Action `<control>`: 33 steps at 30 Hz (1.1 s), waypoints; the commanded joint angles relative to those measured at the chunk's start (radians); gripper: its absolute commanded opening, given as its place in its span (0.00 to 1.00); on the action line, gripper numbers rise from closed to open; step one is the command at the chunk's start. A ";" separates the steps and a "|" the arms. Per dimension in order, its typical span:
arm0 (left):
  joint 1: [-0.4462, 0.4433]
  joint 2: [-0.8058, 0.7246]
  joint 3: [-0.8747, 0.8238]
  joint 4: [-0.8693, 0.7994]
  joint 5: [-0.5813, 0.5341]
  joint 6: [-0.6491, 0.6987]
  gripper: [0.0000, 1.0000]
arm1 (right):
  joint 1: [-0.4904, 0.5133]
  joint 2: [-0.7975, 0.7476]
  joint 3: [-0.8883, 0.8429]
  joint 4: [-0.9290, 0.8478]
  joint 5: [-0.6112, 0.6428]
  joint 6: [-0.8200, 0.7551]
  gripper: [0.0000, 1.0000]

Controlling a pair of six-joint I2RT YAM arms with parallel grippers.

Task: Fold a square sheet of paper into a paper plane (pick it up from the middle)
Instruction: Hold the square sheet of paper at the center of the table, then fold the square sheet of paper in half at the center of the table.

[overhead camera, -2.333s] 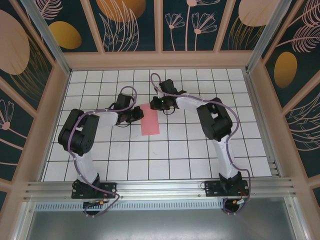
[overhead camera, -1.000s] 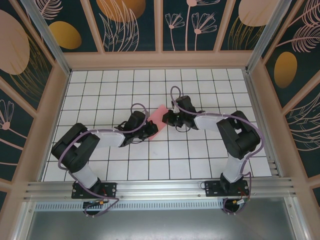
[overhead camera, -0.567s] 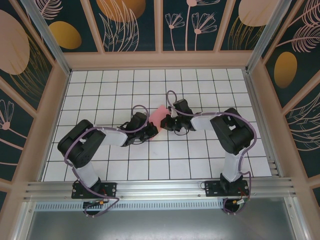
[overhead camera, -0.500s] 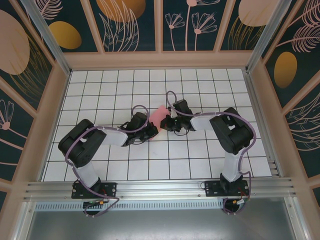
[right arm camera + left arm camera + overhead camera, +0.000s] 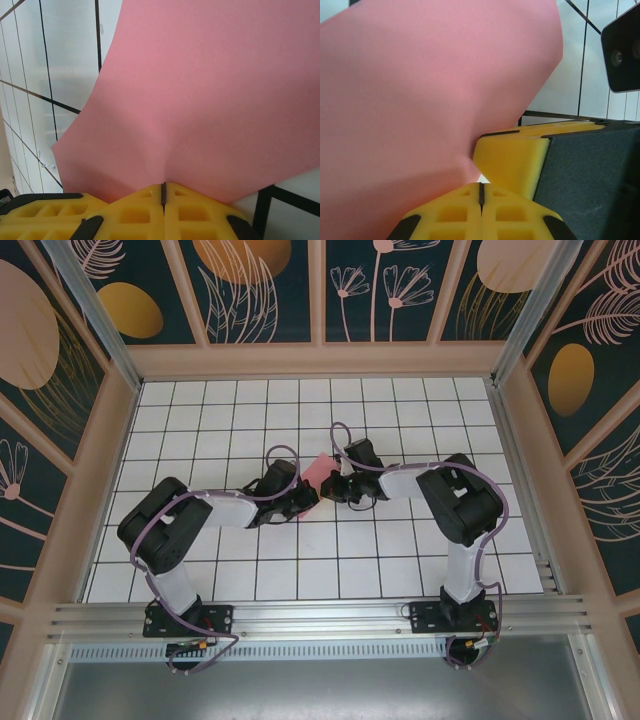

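Observation:
The pink square sheet of paper [image 5: 322, 468] is lifted off the table and bowed between my two grippers near the table's middle. My left gripper [image 5: 307, 493] comes at it from the left, my right gripper [image 5: 333, 484] from the right, their tips almost touching. In the left wrist view the sheet [image 5: 420, 90] curves down to the shut yellow fingertips of the left gripper [image 5: 481, 192], with a right gripper finger [image 5: 507, 160] pressed close beside them. In the right wrist view the sheet [image 5: 210, 100] puckers into the shut right gripper [image 5: 163, 192].
The white gridded table [image 5: 300, 570] is walled by wooden frames [image 5: 100, 470] on three sides. An aluminium rail [image 5: 320, 615] runs along the near edge by the arm bases. Open tiles lie in front of and behind the grippers.
Over the last second the right gripper has moved left towards the left gripper, and the paper between them has bunched up and shows smaller from above. Both stayed shut.

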 commanded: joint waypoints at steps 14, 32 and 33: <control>-0.003 0.042 -0.025 -0.159 -0.024 0.015 0.00 | -0.022 0.039 0.021 -0.064 0.044 -0.047 0.00; -0.002 0.036 -0.053 -0.171 -0.024 0.014 0.00 | -0.199 0.108 0.122 -0.120 0.074 -0.129 0.00; -0.002 0.035 -0.052 -0.172 -0.026 0.015 0.00 | -0.208 0.115 0.132 -0.123 0.077 -0.132 0.00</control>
